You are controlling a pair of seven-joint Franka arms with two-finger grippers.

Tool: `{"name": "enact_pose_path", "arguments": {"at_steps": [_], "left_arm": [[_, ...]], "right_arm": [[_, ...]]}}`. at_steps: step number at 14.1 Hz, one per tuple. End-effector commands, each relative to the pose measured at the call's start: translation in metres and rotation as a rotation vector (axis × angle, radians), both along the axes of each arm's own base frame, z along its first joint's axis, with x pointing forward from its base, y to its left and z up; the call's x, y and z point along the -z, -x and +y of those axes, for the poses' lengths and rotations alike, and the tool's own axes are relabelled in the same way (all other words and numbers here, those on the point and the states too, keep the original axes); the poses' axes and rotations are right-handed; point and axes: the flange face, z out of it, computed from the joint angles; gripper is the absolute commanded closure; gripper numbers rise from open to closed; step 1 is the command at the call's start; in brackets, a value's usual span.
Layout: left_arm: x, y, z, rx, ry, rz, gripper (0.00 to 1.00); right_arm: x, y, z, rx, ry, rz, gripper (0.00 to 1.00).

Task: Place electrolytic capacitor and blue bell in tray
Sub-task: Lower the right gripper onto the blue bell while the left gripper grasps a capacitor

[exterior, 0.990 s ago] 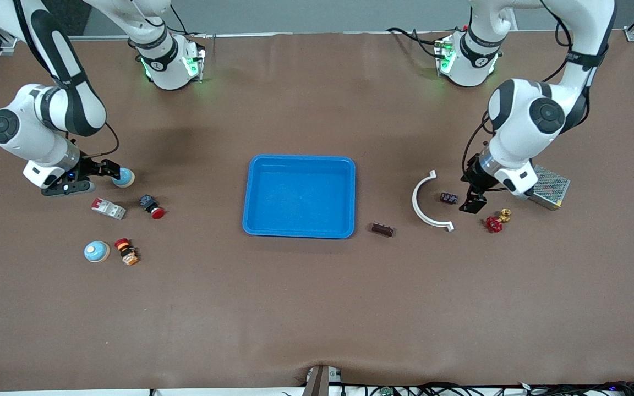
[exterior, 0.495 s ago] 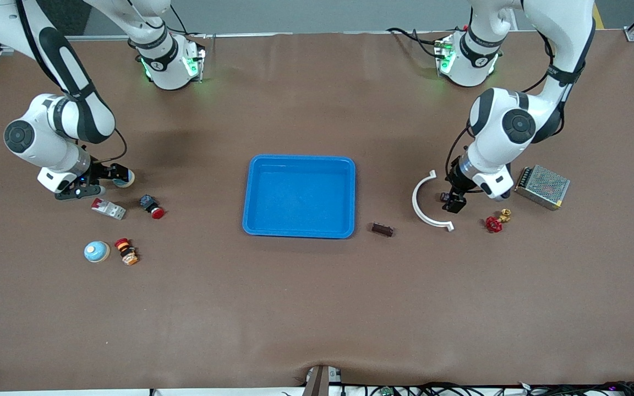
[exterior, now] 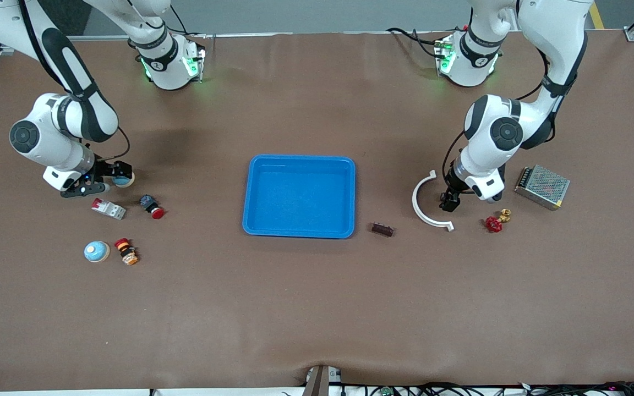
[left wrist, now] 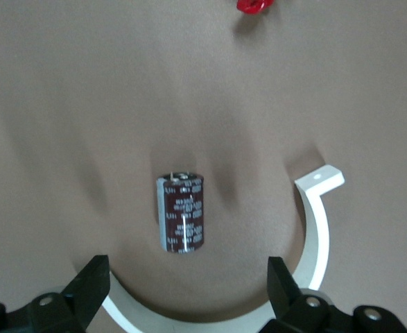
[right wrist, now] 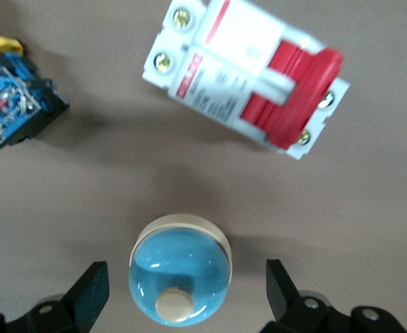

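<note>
The bright-blue tray point(exterior: 251, 192) lies mid-table and holds nothing. A blue bell point(exterior: 126, 179) with a cream button sits toward the right arm's end. My right gripper point(exterior: 118, 175) is low over it and open. In the right wrist view the bell point(right wrist: 180, 274) lies between the open fingers point(right wrist: 89, 291) of my right gripper point(right wrist: 182, 300), with gaps on both sides. The dark electrolytic capacitor point(left wrist: 182, 211) lies on its side inside a white arc. My left gripper point(left wrist: 186, 295) hangs open just over it. In the front view the left gripper point(exterior: 449, 202) hides the capacitor.
A white arc point(exterior: 424, 204) curves round the capacitor. A red valve point(exterior: 494, 223) and a metal box point(exterior: 542, 186) lie beside it. A brown block point(exterior: 382, 229) lies near the tray. A circuit breaker point(exterior: 109, 208), a red button point(exterior: 152, 207), a second bell point(exterior: 97, 251) and an orange button point(exterior: 126, 251) lie nearer the front camera.
My left gripper has moved toward the tray and down, and now covers the capacitor. My right gripper has shifted toward the tray and now straddles the bell. Nothing has been taken hold of.
</note>
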Motion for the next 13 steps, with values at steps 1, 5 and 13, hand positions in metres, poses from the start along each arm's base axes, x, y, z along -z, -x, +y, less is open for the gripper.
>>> {"name": "enact_pose_path", "arguments": {"at_steps": [1,5,13], "left_arm": [[0.003,0.001,0.005,0.002,-0.009,-0.015,0.0],[0.008,-0.001,0.007,0.013,-0.012,-0.029,0.0],[0.024,-0.001,0.013,0.019,-0.016,-0.028,0.0]], "right_arm": [[0.006,0.009,0.002,-0.025,-0.01,0.001,0.0],[0.008,0.012,0.0,-0.032,-0.012,-0.001,0.0],[0.021,0.014,0.0,-0.035,-0.012,-0.003,0.0]]}}
